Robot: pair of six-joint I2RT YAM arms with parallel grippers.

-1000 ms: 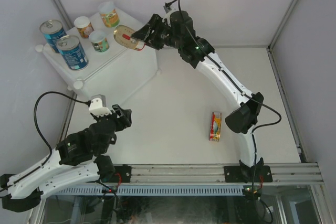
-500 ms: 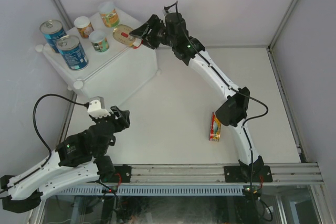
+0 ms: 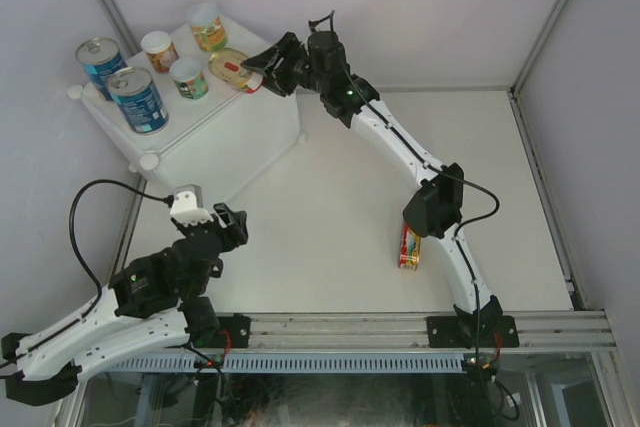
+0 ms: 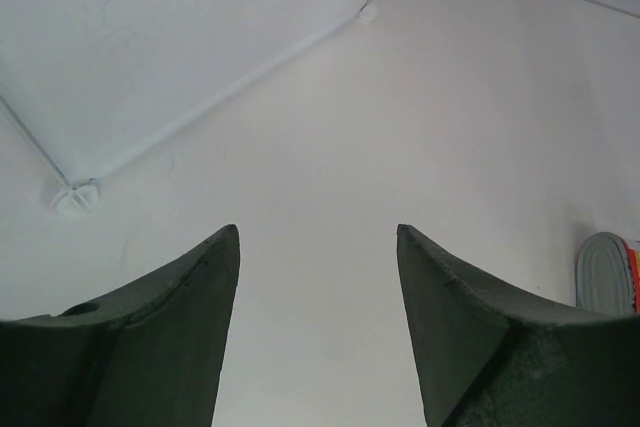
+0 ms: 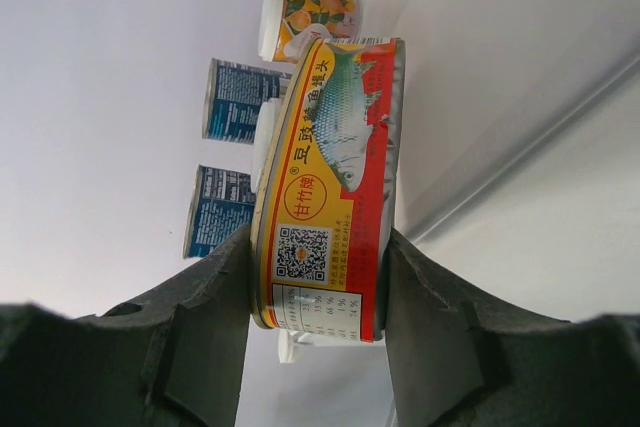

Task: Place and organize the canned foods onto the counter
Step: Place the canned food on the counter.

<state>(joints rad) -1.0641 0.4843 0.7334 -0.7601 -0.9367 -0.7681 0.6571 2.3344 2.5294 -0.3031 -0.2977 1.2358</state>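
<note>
Two surfaces matter here: the flat main worktop (image 3: 330, 167), and at its far left corner the raised worktop (image 3: 212, 113), a white translucent cube with round knobs at its corners, which is where the cans belong.

The right arm reaches across to the cube. Its right end effector (image 3: 255, 69) is clamped on one oval tin (image 3: 230, 67), a finger pressed to either side. The tin sits over the right part of the cube's top, just beside the small cans. Whether it already touches the surface I cannot tell. The wrist view shows the tin's red-and-yellow fish label filling the gap between the fingers.

The left arm is folded back near its base. Its left end effector (image 3: 232, 222) hangs over bare tabletop with its fingers spread wide and nothing between them.

Two tall blue cans (image 3: 138, 99) stand upright together at the cube's left corner. The second oval tin (image 3: 410, 245) lies on the main worktop near the right arm's elbow, well apart from the cube and partly hidden by the arm. Three small cans (image 3: 188, 77) stand upright in a loose cluster toward the cube's far corner.

Judging by this, the task is well past halfway. Five cans are placed, a sixth is at the point of being set down, and one tin is left to fetch. Some tidying of the spacing may follow.
</note>
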